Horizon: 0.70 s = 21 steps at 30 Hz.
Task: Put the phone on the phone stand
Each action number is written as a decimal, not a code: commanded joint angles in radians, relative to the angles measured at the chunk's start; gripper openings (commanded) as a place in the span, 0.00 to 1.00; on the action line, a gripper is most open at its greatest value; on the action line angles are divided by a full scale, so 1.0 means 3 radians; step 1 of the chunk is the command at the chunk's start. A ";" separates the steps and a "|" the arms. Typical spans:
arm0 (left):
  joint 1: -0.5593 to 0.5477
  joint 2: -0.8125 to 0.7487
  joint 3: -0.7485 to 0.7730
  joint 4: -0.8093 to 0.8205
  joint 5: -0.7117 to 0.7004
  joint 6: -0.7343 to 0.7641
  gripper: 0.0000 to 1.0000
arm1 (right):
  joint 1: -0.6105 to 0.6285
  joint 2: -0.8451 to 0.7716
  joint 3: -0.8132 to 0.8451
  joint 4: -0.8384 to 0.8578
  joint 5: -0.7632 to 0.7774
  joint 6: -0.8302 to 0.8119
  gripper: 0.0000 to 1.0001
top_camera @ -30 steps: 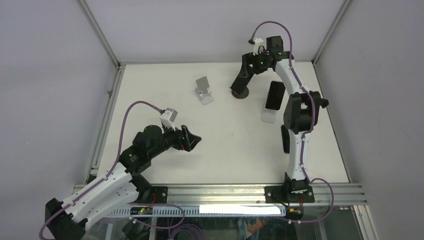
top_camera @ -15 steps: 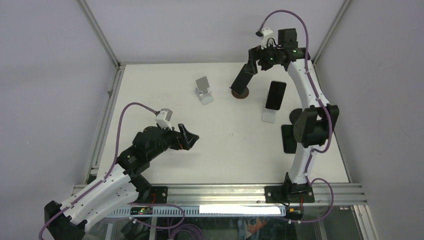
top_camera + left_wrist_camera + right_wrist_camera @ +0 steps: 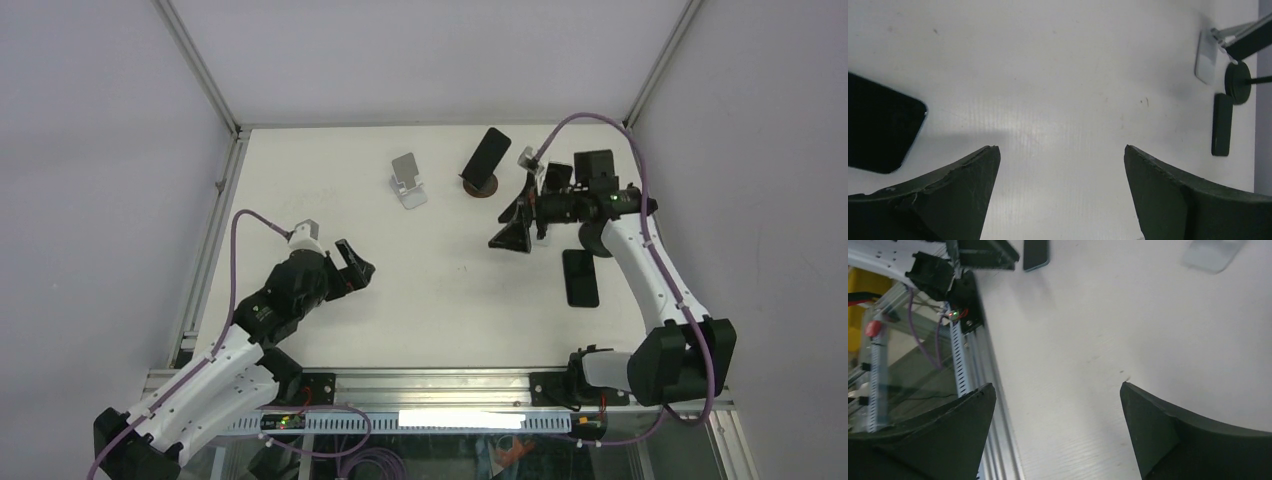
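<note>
Phone leans on the round-base stand, so the placing step looks done. Jaws on both arms are wide and empty. The right arm has already pulled clear without knocking the stand.

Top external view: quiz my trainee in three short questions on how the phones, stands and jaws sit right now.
1. True or false: the silver phone stand carries a phone.
2. The phone lying flat is nearest: A) the left arm, B) the right arm, C) the silver phone stand?
3. How do the jaws of the left gripper and right gripper stand?
Key: 1 false, it is empty. 2 B. 3 Both open, holding nothing.
</note>
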 commanded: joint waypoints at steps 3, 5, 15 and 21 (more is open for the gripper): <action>0.0459 0.0106 0.0183 -0.0216 0.0091 -0.0285 0.98 | -0.0006 -0.0164 -0.0690 0.0514 -0.0625 0.0087 0.99; 0.0574 0.0160 0.0208 -0.0317 0.0075 -0.0363 0.98 | -0.0008 -0.0142 -0.0687 0.0478 -0.0569 0.0074 0.99; 0.0785 0.0389 0.0440 -0.0938 -0.0549 -0.0615 0.95 | 0.0002 0.0309 -0.0292 -0.0273 -0.0334 -0.0320 0.99; 0.0918 0.0723 0.0547 -0.1097 -0.0664 -0.0719 0.95 | 0.0029 0.0319 -0.0297 -0.0253 -0.0232 -0.0309 0.99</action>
